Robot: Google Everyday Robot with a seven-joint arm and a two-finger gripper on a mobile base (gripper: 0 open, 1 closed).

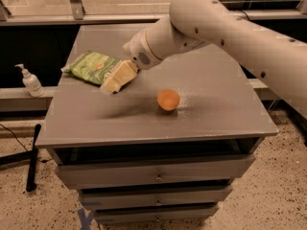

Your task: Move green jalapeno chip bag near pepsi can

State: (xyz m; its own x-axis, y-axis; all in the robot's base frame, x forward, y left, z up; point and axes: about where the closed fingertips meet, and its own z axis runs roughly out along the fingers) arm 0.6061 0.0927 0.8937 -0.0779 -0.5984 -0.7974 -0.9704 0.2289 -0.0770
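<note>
Nothing is legible, even on the chip bag [90, 66] at the jaws.
</note>
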